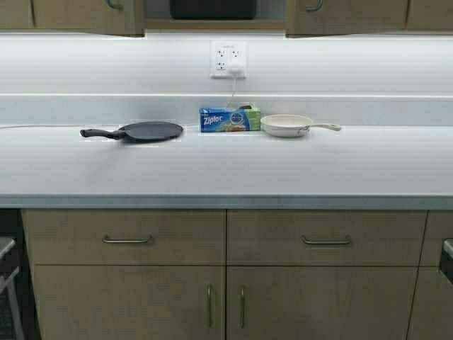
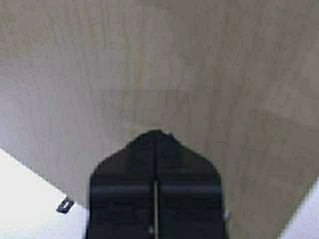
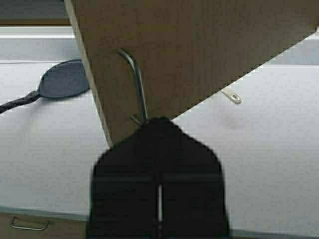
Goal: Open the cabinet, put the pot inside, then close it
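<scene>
The wall cabinet shows as the bottoms of its tan doors [image 1: 78, 15] and an open gap between them along the top of the high view. The pot's lower part is in view in the gap. Neither arm shows in the high view. My left gripper [image 2: 156, 133] is shut, its tip against a flat tan door face [image 2: 159, 59]. My right gripper [image 3: 158, 120] is shut, its tip at the lower end of a slim metal bar handle [image 3: 137, 84] on a tan door [image 3: 199, 45]. That door's edge shows above the counter.
On the white counter [image 1: 226, 166] lie a flat dark griddle pan [image 1: 145, 131], a blue Ziploc box [image 1: 228, 119] and a white frying pan [image 1: 287, 125]. A wall outlet [image 1: 228, 59] is above them. Base cabinets with drawers [image 1: 127, 239] are below.
</scene>
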Controlling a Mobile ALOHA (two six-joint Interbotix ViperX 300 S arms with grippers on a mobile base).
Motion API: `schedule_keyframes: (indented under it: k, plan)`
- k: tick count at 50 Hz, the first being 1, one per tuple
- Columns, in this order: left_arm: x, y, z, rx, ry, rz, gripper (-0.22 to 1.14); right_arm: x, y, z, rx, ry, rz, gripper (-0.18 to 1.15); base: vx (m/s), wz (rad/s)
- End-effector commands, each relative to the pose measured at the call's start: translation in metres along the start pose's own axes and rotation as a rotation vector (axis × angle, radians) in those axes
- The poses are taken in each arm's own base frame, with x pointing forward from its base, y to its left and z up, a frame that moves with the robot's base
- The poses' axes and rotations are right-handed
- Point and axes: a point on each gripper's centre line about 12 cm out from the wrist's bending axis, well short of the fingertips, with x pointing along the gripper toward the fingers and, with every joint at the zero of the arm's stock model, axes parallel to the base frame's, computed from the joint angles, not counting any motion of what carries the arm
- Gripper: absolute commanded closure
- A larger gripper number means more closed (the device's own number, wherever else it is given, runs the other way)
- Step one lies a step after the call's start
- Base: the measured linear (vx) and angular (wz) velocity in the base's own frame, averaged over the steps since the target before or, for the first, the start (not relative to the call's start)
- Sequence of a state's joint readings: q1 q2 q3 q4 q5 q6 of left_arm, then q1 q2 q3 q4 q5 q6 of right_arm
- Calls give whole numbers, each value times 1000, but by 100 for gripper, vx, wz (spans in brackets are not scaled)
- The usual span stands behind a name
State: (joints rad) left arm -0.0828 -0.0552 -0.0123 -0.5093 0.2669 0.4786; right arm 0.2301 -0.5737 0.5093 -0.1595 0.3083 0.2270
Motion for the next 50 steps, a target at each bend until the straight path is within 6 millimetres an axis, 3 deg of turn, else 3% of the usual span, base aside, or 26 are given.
schedule_keyframes:
  k: [1, 8, 14, 23, 28, 32, 35, 40, 50]
  plan:
    - [-56, -20, 17, 23, -60, -28, 87, -6, 7, 15, -2, -41, 23, 91, 4, 2]
    - [-89, -52, 1, 41, -83, -87, 87, 12, 17, 31, -9, -53, 49, 90, 4, 2]
    - [-105, -64, -12, 30, -90, -110, 87, 49, 25, 58, -12, -71, 56, 90, 3, -3]
    - [-108, -65, -30, 22, -56, -113, 87, 121, 38, 88, -10, -47, 55, 90, 3, -2]
    - [-106, -65, -34, 24, -52, -108, 87, 154, 46, 89, -18, -9, 56, 91, 2, 3]
    - [-105, -64, -35, 30, -55, -104, 87, 168, 47, 86, -20, 16, 50, 91, 3, 1]
    - [-104, -64, -35, 30, -53, -104, 87, 166, 46, 83, -22, 25, 48, 91, 3, -2]
    - [-100, -64, -35, 31, -52, -103, 87, 144, 43, 79, -28, 24, 48, 91, 3, 2]
    - [-71, -64, -30, 54, -61, -87, 87, 75, 33, 53, -39, 11, 54, 91, 8, 7]
